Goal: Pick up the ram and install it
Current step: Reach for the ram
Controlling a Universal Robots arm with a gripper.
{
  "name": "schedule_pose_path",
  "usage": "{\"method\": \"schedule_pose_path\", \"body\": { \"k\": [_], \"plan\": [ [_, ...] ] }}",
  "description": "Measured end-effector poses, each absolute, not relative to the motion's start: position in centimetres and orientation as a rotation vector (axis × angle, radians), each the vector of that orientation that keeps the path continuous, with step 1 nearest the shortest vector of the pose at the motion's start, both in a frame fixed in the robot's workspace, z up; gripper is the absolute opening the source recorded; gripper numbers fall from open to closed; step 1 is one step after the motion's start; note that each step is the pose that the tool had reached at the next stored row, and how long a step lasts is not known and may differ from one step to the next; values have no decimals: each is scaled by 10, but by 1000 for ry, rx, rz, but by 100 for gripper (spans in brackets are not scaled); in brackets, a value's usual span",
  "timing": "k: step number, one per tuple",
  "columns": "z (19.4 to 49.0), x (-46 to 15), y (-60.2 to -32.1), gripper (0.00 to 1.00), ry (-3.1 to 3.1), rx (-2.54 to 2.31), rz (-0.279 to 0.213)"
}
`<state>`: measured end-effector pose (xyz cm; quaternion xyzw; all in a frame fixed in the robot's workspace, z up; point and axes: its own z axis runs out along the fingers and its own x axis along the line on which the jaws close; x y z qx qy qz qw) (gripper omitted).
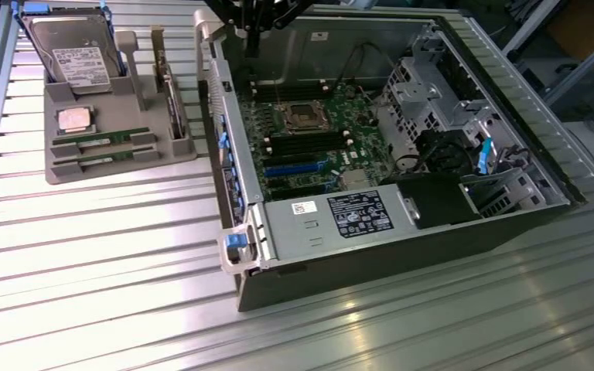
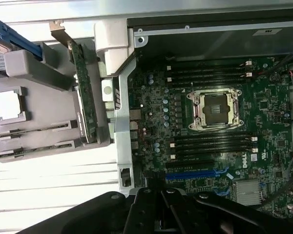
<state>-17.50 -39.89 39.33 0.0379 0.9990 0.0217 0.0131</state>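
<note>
Two alike ram sticks lie side by side in the front slots of a grey holder tray (image 1: pixel 70 171) at the exterior view's left: one ram (image 1: pixel 104 139) behind, the other ram (image 1: pixel 104 158) in front. In the wrist view the rams show edge-on (image 2: pixel 33 131) in the tray (image 2: pixel 19 68). My gripper (image 1: pixel 253 35) hangs over the back edge of the open computer case (image 1: pixel 380 255), well away from the tray. Its dark fingers (image 2: pixel 154 214) stand shut with nothing between them. Long dark memory slots (image 2: pixel 210 144) flank the processor socket (image 2: pixel 215 109) on the motherboard.
The tray also carries a hard drive (image 1: pixel 75 54), a square silver processor (image 1: pixel 76 120) and an upright card with a metal bracket (image 1: pixel 173 93). Inside the case are a power supply (image 1: pixel 349 216), drive cages (image 1: pixel 452 85) and cables. Ribbed metal table (image 1: pixel 90 294) lies all around.
</note>
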Motion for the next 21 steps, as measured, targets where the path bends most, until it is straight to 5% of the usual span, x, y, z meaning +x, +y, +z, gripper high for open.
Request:
{"method": "schedule_pose_path", "body": {
  "k": [21],
  "plan": [
    [393,-231,-399,10,3113,118,68]
  ]
}}
